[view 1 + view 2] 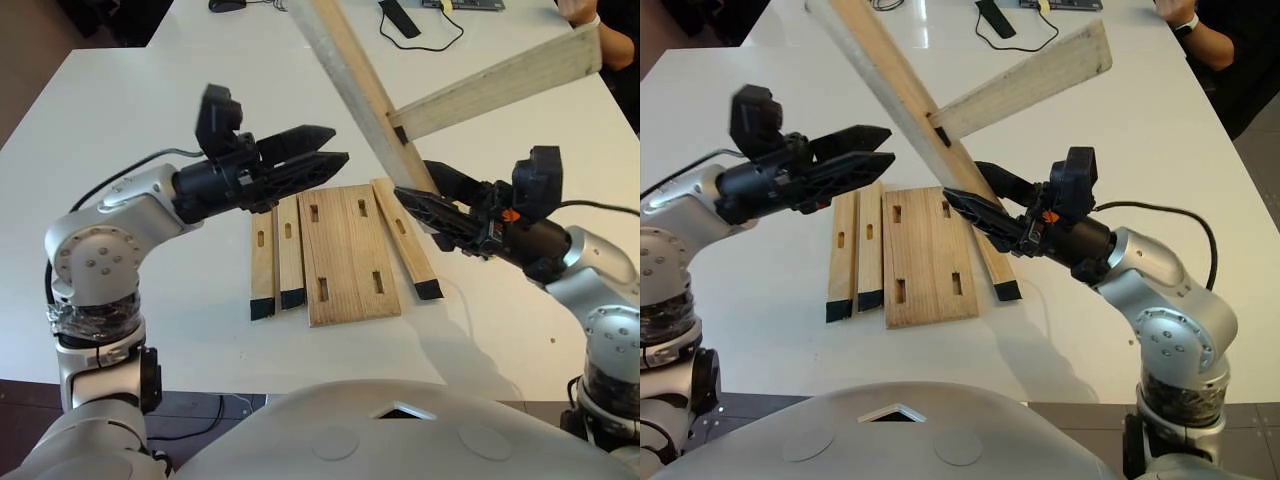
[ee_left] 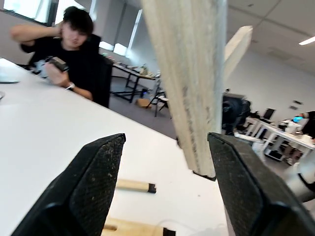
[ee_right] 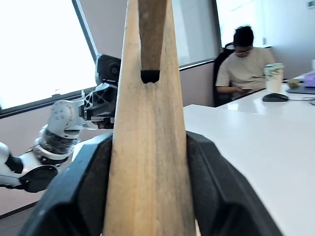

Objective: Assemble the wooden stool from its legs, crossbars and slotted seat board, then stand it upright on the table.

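My right gripper (image 1: pixel 415 188) is shut on the lower end of a long wooden leg (image 1: pixel 355 75), held tilted above the table. A crossbar (image 1: pixel 500 80) sits in the leg's slot and sticks out to the far right. In the right wrist view the leg (image 3: pixel 147 147) sits between the two fingers. My left gripper (image 1: pixel 335 145) hovers open just left of the leg, its pads (image 2: pixel 93 182) apart and holding nothing. On the table lies the slotted seat board (image 1: pixel 345 255), with two legs (image 1: pixel 275 255) on its left and one leg (image 1: pixel 405 240) on its right.
A black cable and a flat black device (image 1: pixel 400 18) lie at the table's far edge, along with a dark mouse (image 1: pixel 225 5). White table surface (image 1: pixel 120 110) stretches to the left and front of the parts.
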Tool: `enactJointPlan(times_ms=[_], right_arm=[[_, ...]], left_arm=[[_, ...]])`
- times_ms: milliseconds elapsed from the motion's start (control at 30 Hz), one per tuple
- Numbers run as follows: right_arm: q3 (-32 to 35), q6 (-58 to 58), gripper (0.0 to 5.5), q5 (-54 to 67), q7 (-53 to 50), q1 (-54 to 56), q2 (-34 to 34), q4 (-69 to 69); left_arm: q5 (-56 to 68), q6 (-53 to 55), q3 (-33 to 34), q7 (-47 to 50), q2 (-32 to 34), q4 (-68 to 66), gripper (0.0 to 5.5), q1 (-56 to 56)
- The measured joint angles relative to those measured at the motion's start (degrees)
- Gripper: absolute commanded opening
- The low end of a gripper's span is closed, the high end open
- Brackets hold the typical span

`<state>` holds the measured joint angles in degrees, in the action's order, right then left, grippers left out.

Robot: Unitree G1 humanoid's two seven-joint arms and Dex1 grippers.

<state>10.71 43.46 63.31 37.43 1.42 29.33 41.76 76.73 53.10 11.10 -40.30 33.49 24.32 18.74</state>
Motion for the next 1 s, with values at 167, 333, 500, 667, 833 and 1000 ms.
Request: enactJointPlan(times_ms=[167,333,500,667,833,1000], right_arm=[[-0.1,1.6,2.05,4.5,2.2,3.9,3.2,-3.4],[-1.6,2.3,2.05,6.5,5.5,3.9,5.4,-4.2],[-3.3,2.4,2.05,6.7,5.3,4.1,5.4,-4.4],[-4.9,2.2,2.05,5.7,6.4,3.7,5.2,-5.7],[-6.2,2.0,2.05,4.2,9.2,3.5,5.3,-6.0],[-8.3,1.9,2.05,0.8,11.7,2.5,6.8,-6.1]], left_arm=[[2.8,0.7,0.0,-3.0,0.7,1.4,3.08,0.2],[3.0,0.3,-0.9,-3.2,0.4,2.2,3.08,0.3],[3.1,-0.1,-1.5,-2.5,-0.2,0.7,3.08,2.0],[3.4,-0.1,-2.2,-3.7,0.0,1.0,2.81,2.7],[1.4,-0.1,-3.6,-6.6,1.8,2.3,2.02,1.5],[-4.1,-2.7,-5.8,-11.2,3.5,4.2,2.02,-1.4]])
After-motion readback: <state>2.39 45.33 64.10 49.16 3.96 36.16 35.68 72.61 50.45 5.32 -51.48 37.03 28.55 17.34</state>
